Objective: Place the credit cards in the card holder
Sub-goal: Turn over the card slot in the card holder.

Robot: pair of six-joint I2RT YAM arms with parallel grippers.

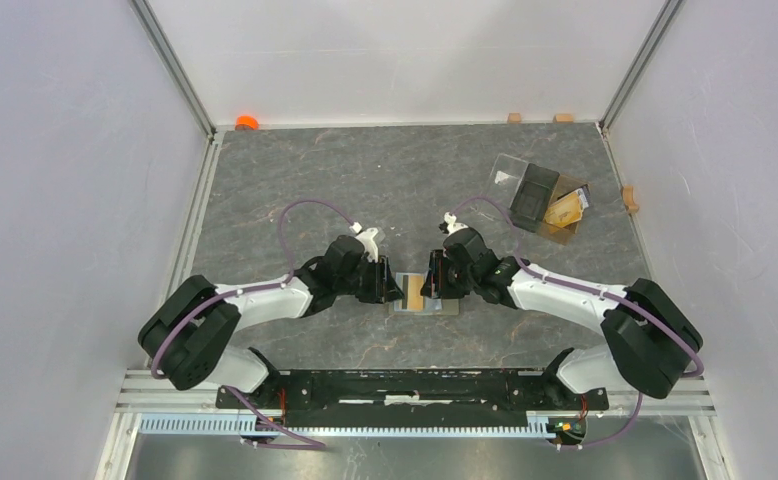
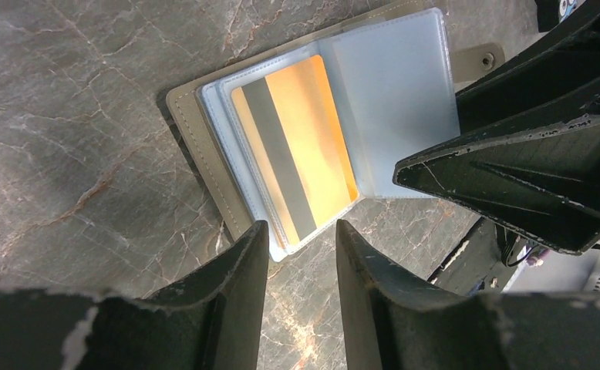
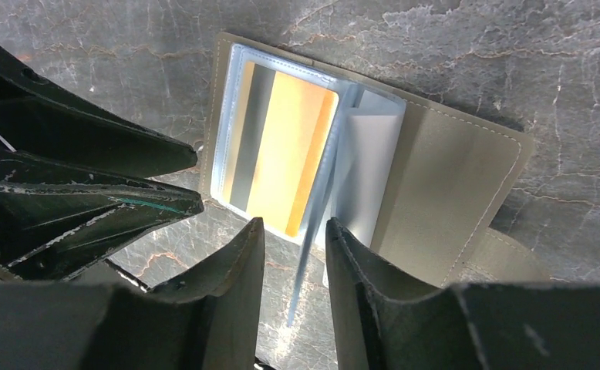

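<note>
Olive card holder [image 3: 436, 177] is lying open on the surface [image 1: 365, 180], an orange credit card [image 2: 297, 146] showing inside; left tool [image 2: 301, 231] and right tool [image 3: 293, 227] are hovering half-open, holding nothing.

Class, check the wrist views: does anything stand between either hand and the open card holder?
Nothing visible does. The left hand and the right hand each sit right at the card holder, fingers apart. Its clear sleeve leaf rises into the right hand's gap.
</note>
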